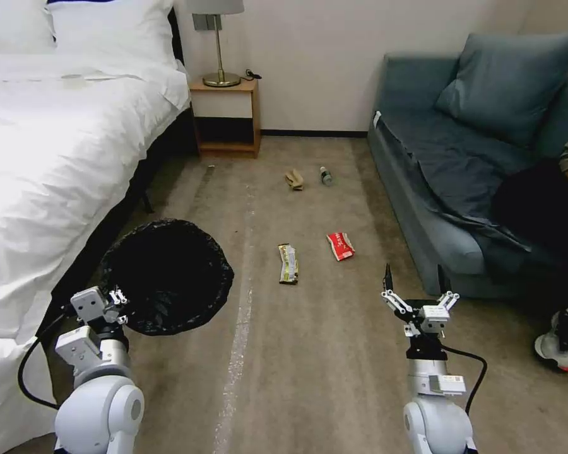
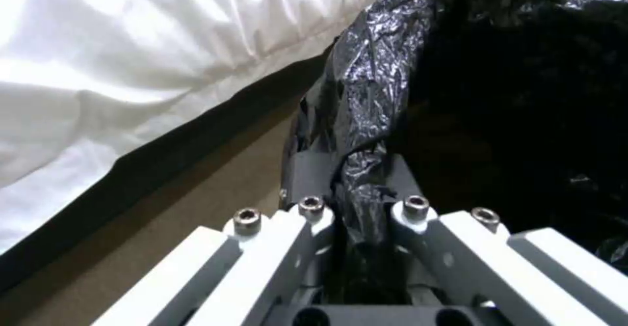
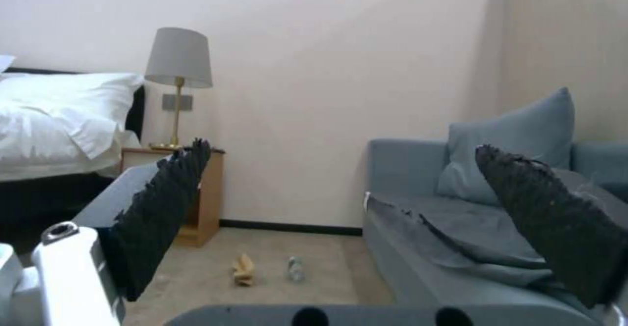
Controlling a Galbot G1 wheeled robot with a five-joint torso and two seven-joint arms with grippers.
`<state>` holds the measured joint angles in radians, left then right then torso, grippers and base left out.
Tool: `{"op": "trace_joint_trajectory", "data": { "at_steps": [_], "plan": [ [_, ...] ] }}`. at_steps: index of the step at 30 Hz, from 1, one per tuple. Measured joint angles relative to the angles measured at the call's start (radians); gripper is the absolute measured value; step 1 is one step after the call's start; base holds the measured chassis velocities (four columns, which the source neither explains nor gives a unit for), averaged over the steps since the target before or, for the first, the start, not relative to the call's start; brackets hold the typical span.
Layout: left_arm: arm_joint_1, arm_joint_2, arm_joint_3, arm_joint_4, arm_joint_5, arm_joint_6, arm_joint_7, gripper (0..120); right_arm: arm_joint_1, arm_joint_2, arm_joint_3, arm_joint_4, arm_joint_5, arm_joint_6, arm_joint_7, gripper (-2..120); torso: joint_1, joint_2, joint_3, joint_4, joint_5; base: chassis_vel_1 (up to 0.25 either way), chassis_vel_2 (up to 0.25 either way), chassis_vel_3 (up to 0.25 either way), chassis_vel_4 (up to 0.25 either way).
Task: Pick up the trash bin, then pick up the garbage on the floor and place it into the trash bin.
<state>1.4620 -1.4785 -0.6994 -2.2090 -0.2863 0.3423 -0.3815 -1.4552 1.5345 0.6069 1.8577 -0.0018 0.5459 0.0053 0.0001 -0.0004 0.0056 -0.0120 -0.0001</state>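
Left gripper (image 2: 358,203) pinches the bin (image 1: 168,275) rim, bin in hand; the wide-open, empty right gripper (image 1: 418,291) likely must next descend on the red packet (image 1: 340,245).

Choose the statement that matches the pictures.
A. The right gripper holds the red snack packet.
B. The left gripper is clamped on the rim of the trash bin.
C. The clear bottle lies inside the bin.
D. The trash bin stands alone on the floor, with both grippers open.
B: the left gripper is shut on the bag-covered rim of the trash bin, while the right gripper is open and holds nothing.
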Motion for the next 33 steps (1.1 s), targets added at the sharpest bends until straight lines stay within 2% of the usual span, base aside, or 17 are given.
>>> {"op": "trace_joint_trajectory", "data": {
  "at_steps": [33],
  "plan": [
    [0.006, -0.003, 0.001, -0.012, 0.01, 0.0, -0.011, 4, -0.004, -0.001, 0.009, 0.0, 0.011, 0.012, -0.025, 100, 0.0, 0.0, 0.0, 0.0, -0.0001, -0.082, 0.078, 0.077, -0.077]
  ]
}}
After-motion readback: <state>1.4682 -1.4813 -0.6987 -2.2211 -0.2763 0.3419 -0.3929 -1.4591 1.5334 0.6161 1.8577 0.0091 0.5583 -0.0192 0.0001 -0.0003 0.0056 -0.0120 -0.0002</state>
